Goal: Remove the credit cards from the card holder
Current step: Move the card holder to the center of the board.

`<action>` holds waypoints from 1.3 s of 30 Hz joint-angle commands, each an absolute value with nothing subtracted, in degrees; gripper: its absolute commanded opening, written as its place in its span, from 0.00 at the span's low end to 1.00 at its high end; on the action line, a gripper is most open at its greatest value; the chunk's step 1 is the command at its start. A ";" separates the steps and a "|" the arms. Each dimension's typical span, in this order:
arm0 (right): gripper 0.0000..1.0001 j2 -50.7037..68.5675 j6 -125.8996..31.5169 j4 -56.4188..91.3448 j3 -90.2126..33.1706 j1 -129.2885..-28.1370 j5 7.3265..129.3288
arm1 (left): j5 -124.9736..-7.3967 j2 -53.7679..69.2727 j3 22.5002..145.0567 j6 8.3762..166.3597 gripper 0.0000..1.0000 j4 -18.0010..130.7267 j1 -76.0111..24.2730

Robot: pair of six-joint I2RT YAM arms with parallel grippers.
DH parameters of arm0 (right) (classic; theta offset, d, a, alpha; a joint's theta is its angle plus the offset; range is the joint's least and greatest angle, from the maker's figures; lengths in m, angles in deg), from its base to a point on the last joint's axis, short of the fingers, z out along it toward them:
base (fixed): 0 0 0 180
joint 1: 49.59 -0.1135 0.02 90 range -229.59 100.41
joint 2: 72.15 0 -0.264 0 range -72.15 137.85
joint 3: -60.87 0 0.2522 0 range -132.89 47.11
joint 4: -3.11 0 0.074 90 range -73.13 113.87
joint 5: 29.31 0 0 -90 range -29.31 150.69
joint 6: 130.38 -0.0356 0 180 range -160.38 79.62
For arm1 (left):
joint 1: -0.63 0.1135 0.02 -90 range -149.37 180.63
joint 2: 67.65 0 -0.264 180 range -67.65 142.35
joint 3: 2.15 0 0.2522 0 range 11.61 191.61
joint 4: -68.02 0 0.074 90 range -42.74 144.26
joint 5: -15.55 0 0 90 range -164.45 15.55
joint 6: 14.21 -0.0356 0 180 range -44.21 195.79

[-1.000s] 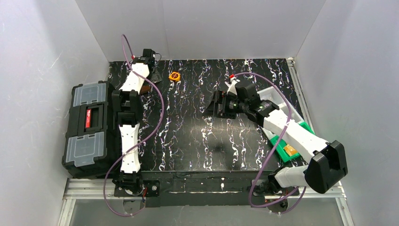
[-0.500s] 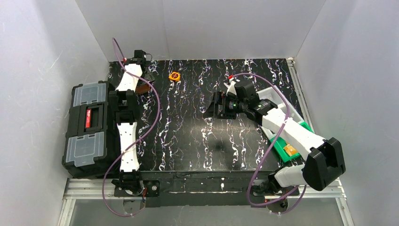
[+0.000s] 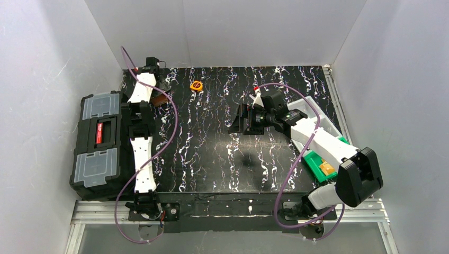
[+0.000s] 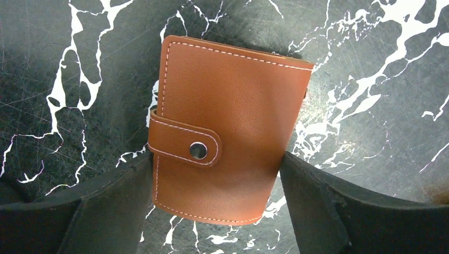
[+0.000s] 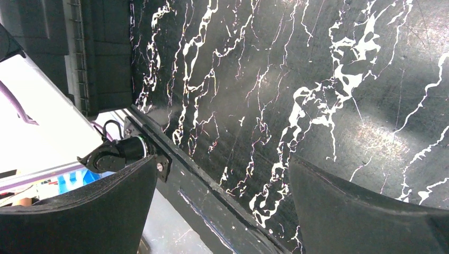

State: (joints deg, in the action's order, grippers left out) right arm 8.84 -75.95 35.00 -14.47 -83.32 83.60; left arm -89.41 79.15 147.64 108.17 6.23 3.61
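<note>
Flanking card holder (image 4: 230, 132) | left gripper (image 4: 217, 164) fingers (image 4: 317, 206) at both edges; grasp unclear

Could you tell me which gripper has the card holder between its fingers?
The left gripper straddles the brown card holder; the right gripper frames only table.

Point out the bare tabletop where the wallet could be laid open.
Widest bare patch: near middle of the table, between the left arm, the right arm and the front edge. A second strip runs beyond the right pincer, right of the orange disc. Crowded: the far-left corner, where the left pincer straddles the card holder beside the toolbox.
</note>
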 commanded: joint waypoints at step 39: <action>1.00 -0.90 -80.84 32.56 4.20 -80.35 80.43 | -89.12 16.20 78.03 117.51 0.89 5.51 -41.45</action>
State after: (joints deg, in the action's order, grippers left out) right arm -0.12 -79.66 34.58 3.56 -80.66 80.72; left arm -82.28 20.05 75.36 122.16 11.96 -41.59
